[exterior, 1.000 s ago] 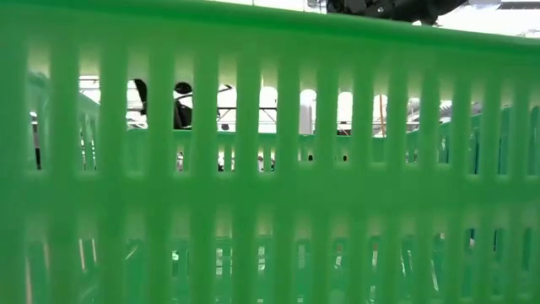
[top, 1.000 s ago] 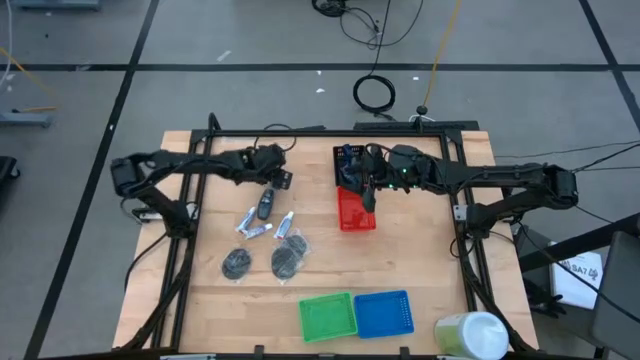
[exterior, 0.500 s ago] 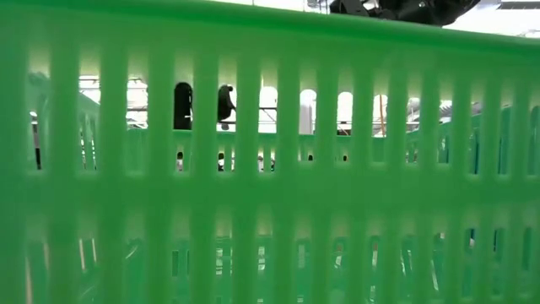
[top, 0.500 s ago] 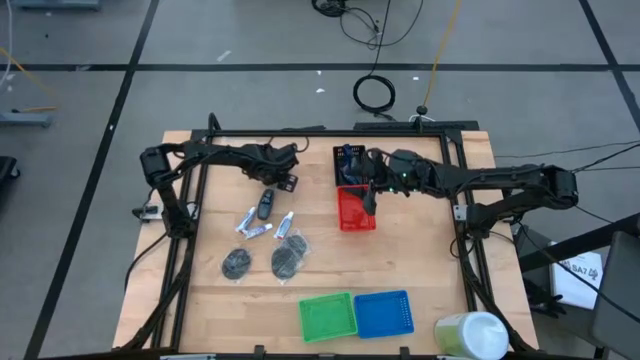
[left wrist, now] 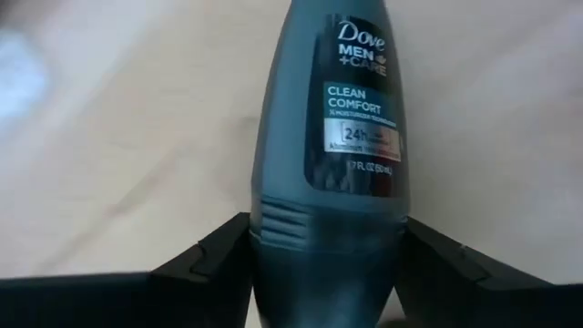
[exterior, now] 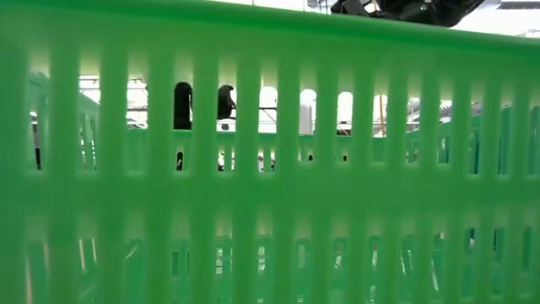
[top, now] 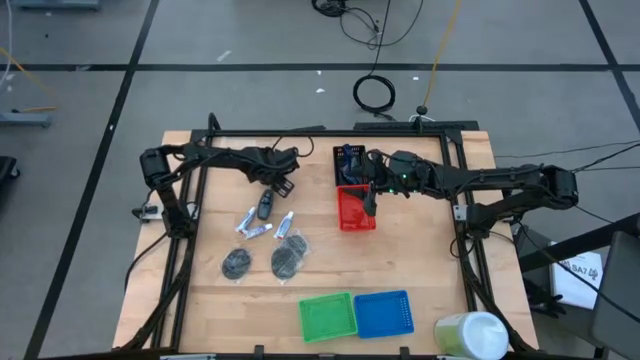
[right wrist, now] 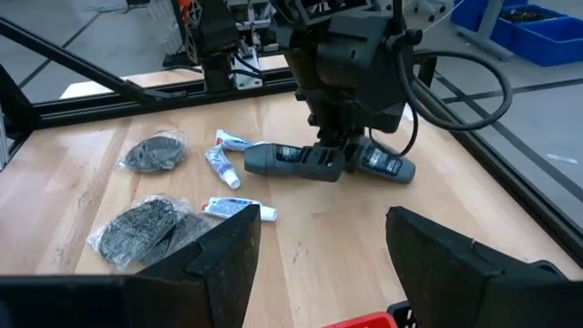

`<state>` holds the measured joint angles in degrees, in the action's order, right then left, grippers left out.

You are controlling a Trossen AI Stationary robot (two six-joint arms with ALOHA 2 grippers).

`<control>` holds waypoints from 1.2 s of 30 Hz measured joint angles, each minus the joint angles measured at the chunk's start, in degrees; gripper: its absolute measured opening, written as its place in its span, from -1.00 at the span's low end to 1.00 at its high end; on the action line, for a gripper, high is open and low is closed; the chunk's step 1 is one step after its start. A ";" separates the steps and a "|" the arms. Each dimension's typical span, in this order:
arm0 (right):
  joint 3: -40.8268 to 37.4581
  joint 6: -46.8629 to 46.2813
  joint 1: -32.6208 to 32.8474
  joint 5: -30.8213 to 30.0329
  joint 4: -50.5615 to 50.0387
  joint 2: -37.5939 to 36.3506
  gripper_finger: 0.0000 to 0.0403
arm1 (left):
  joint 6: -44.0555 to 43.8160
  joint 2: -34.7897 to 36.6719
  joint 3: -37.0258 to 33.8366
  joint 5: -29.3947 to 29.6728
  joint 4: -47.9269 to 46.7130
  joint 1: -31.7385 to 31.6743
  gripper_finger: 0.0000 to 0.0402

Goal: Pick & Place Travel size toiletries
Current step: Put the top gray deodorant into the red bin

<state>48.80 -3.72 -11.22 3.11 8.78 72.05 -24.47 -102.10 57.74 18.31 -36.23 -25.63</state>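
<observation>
Moved since a second ago: the left arm has swung its elbow in and reached further along the table [top: 420, 260]. Its pincer jaws have also narrowed.

Item 1. Left pincer [left wrist: 326, 228]: down at table level, one finger on each side of the Dove deodorant bottle [left wrist: 328, 182] near its cap end. Both fingers are still closing on the bottle's sides, so I take it as not yet clenched on the bottle. The bottle lies flat on the wood, not lifted.

Item 2. Right pincer [right wrist: 321, 217]: released and wide, with nothing between the fingers. It hangs directly above the red basket [top: 356, 212] and waits.

Item 3. Second dark bottle [top: 264, 205]: just beside the left pincer, on the table.

Item 4. White tubes [top: 258, 230]: a little beyond that bottle from the left pincer, loose on the wood.

Item 5. Two wrapped dark pads [top: 237, 263]: farther from the left pincer than the tubes.

Item 6. Green basket [top: 328, 316] and blue basket [top: 385, 313]: well apart from both pincers, at the table's near edge.

Step in hand, as I judge it: securing the first grasp of a toiletry, with every item still to be placed.

Next move calls for a firm hold on the rounded, slippery bottle. After that comes a straight lift clear of the neighbouring bottle and a carry to a basket.
</observation>
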 joint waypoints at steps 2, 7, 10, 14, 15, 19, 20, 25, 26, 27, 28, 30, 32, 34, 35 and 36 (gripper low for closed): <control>0.00 -0.03 0.00 0.00 0.00 0.00 0.11 | 0.18 0.00 0.00 2.83 0.01 0.60 -0.06; 0.00 -0.05 0.02 -0.02 0.00 0.00 0.11 | 2.96 0.08 0.00 4.58 0.63 2.74 -0.07; 0.00 -0.05 0.02 -0.03 0.00 0.00 0.10 | 4.24 1.86 0.00 5.61 1.84 4.44 -0.07; 0.00 -0.05 0.00 -0.06 -0.07 0.00 0.10 | 5.31 7.73 0.00 9.63 5.55 8.17 -0.07; 0.00 -0.05 0.00 -0.04 -0.07 0.00 0.10 | 6.47 9.71 0.00 10.30 7.03 9.27 -0.07; 0.00 -0.05 -0.32 -0.07 -0.02 -0.02 0.09 | 12.57 17.87 0.00 10.73 11.29 13.69 -0.07; 0.00 -0.07 -0.36 -0.10 -0.03 -0.02 0.09 | 13.94 19.99 -0.20 10.59 12.26 14.65 -0.07; 0.00 -0.07 -0.37 -0.28 -0.24 -0.02 0.09 | 19.41 30.34 -4.27 8.37 17.93 18.75 -0.07; 0.00 -0.07 -0.37 -0.26 -0.22 -0.02 0.09 | 20.19 32.28 -5.85 7.70 20.58 19.60 -0.07; 0.00 -0.07 -0.37 -0.28 -0.22 -0.02 0.09 | 20.97 34.14 -7.73 6.56 24.06 20.44 -0.07; 0.00 -0.07 -0.38 -0.26 -0.21 -0.02 0.09 | 21.61 35.88 -9.74 5.38 27.61 21.19 -0.07; 0.00 -0.07 -0.37 -0.28 0.03 -0.02 0.09 | 22.73 39.37 -14.77 2.98 34.04 22.42 -0.07; 0.00 -0.10 -0.27 -0.26 0.84 0.02 0.09 | 23.26 41.98 -19.64 1.79 40.70 23.16 -0.07; 0.00 -0.59 0.36 -0.18 3.85 1.12 0.08 | 23.12 43.54 -24.00 1.79 46.90 23.53 -0.07; 0.00 -1.01 0.75 -0.11 5.71 1.90 0.08 | 23.20 43.82 -25.72 1.79 49.87 23.55 -0.07; 0.00 -1.37 1.21 -0.04 7.49 2.81 0.08 | 23.85 43.87 -26.96 1.79 51.97 23.56 -0.07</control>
<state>48.80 -5.09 -10.01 3.08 16.27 74.86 -0.62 -58.23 30.78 20.10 15.75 -2.07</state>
